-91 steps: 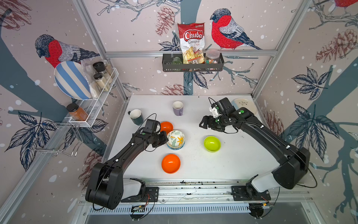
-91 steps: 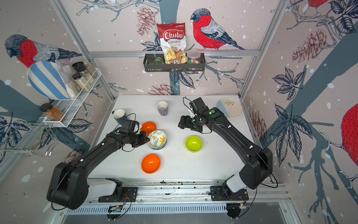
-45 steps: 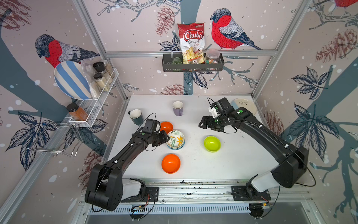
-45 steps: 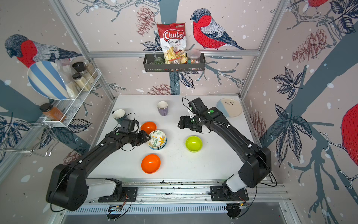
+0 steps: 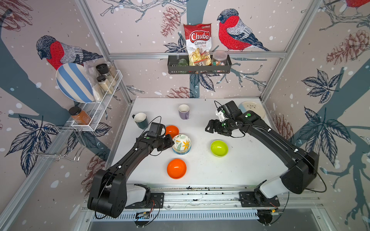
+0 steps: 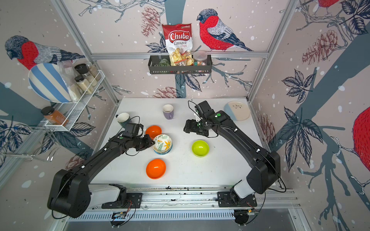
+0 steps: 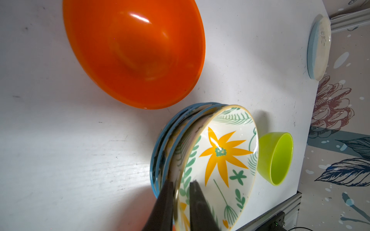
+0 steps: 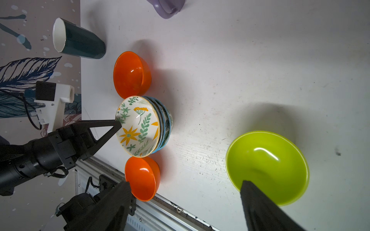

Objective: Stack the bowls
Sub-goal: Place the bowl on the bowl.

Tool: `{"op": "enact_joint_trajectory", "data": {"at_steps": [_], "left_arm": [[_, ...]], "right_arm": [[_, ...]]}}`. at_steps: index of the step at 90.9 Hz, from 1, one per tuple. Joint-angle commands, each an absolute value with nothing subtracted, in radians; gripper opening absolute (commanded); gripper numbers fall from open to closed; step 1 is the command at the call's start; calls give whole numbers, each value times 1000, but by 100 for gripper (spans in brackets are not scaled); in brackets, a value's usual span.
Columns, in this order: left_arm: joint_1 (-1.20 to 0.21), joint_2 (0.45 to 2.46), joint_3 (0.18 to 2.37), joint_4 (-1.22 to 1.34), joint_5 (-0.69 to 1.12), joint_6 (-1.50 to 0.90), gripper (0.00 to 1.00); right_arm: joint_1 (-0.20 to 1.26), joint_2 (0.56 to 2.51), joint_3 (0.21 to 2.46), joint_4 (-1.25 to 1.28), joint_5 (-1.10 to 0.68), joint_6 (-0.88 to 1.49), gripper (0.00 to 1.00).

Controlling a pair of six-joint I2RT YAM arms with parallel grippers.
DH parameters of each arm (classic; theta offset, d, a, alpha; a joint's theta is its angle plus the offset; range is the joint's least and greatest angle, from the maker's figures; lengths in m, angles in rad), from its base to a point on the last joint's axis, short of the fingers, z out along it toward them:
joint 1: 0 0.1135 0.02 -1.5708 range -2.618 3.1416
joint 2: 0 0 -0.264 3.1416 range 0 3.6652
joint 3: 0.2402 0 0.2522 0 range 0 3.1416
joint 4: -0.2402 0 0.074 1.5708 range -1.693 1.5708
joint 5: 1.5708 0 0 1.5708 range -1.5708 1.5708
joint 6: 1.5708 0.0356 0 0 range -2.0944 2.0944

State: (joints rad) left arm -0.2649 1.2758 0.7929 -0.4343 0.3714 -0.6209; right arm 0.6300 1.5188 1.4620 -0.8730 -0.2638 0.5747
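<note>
A stack of nested bowls [image 5: 181,143] [image 6: 162,143] stands mid-table, topped by a white one with a yellow flower and green leaves [image 7: 220,152]. My left gripper [image 5: 170,141] [image 7: 181,182] straddles that top bowl's near rim. Its jaws are narrowly open, with the inner finger a little off the rim. One orange bowl [image 5: 172,130] sits just behind the stack and another [image 5: 176,168] in front. The lime green bowl [image 5: 219,148] [image 8: 266,166] lies to the right. My right gripper [image 5: 208,128] [image 8: 185,182] hovers wide open and empty behind it.
A purple mug [image 5: 184,112] and a dark mug [image 5: 140,120] stand toward the back left. A blue-and-cream plate [image 5: 252,109] lies in the back right corner. A wire rack hangs on the left wall and a black shelf on the back wall.
My left gripper has stayed in place at the stack's rim. The right gripper has stayed still. The bowls have not moved.
</note>
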Motion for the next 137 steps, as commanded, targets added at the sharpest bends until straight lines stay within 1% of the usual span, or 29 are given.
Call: {"op": "enact_joint_trajectory", "data": {"at_steps": [1, 15, 24, 57, 71, 87, 98, 118, 127, 137], "left_arm": [[-262, 1282, 792, -427, 385, -620, 13], [-262, 1285, 792, -427, 387, -621, 6], [-262, 1286, 790, -426, 387, -621, 4], [-262, 1290, 781, -416, 386, -623, 3], [-262, 1275, 778, -418, 382, -624, 12], [-262, 1256, 790, -438, 374, -622, 31], [-257, 1240, 832, -471, 340, -621, 38], [-225, 1277, 968, -576, 200, -637, 40], [-224, 1341, 1046, -649, 127, -624, 37], [-217, 1406, 1092, -673, 61, -615, 36]], "right_arm": [[633, 1514, 1463, -879, -265, 559, 87], [634, 1514, 1462, -876, -265, 558, 88], [634, 1516, 1461, -875, -265, 560, 88], [634, 1519, 1460, -876, -266, 560, 88], [634, 1520, 1460, -876, -266, 559, 87], [635, 1519, 1460, -875, -265, 560, 88], [635, 1518, 1459, -873, -264, 559, 88], [638, 1519, 1459, -872, -268, 562, 88], [638, 1517, 1460, -874, -267, 560, 88], [638, 1515, 1456, -875, -264, 559, 88]]}}
